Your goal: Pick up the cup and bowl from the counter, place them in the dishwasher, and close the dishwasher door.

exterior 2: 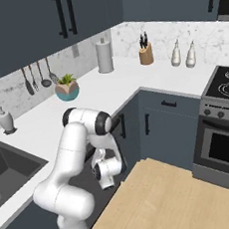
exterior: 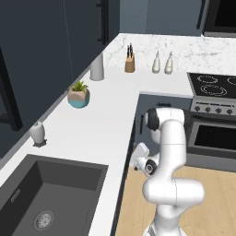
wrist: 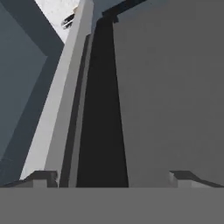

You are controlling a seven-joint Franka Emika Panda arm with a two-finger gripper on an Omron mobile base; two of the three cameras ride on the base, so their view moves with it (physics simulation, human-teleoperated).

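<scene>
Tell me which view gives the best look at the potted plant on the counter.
The left base view: the potted plant stands unobstructed on the counter, its teal-and-beige pot and green leaves both plain. The right base view shows it too, about the same size, near the wall with the hanging utensils. The hand view faces dark cabinet panels instead.

Counter (exterior: 101,120): plain white; cabinets (exterior 2: 163,126) matt; floor (exterior 2: 160,201) wood, prob. laminate.
</scene>
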